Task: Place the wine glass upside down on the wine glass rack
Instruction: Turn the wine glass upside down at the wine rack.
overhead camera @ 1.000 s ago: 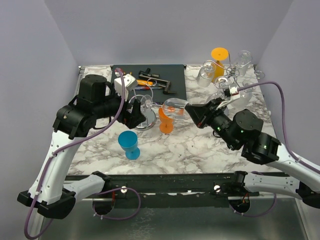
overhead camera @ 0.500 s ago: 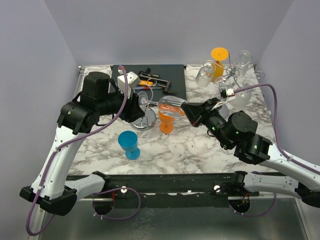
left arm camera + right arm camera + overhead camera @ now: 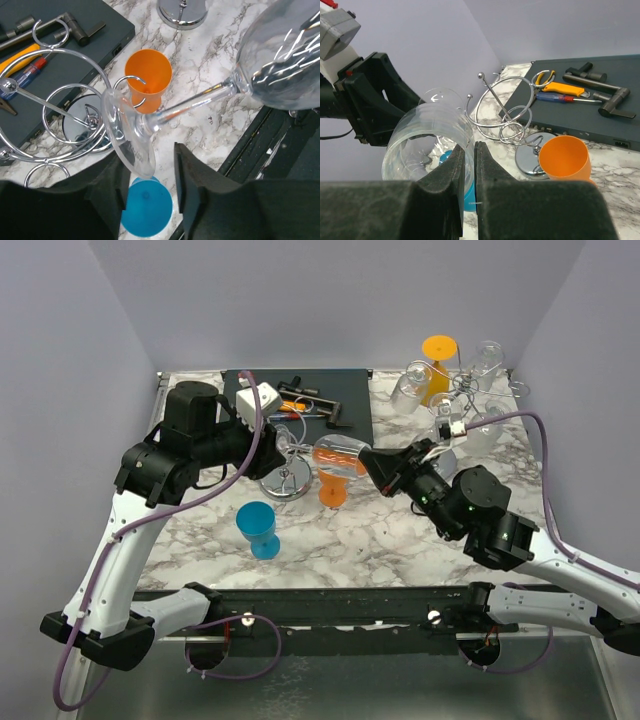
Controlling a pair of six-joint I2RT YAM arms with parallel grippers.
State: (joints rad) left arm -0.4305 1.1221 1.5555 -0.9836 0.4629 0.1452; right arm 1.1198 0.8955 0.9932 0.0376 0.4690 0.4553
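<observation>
- The clear stemmed wine glass [image 3: 340,453] hangs on its side in the air above the white marbled table [image 3: 390,535]. Its bowl points to the right arm and its round foot to the left arm.
- The right gripper [image 3: 470,150] is pinched almost closed on the wall of the bowl at its rim, with one finger inside the bowl and one outside.
- The left gripper [image 3: 150,170] stands at a middling gap, with the foot of the glass between its fingers [image 3: 195,195]. The foot lies against the left-hand finger in the wrist view and a sliver of space shows on the other side. Whether the pads actually clamp it I cannot tell.
- The chrome wire wine glass rack [image 3: 286,482] stands on its mirrored round base just beside the foot. One of its hooked loops curls close to the stem where it joins the foot.
- An orange plastic cup [image 3: 332,485] stands on the table below the stem, next to the rack base.
- A blue plastic goblet [image 3: 260,528] stands nearer the arm bases, apart from the rack.
- A dark flat tray [image 3: 345,385] of hand tools lies behind the rack.
- At the far right corner a second wire rack [image 3: 460,390] carries several clear glasses and an orange goblet.
</observation>
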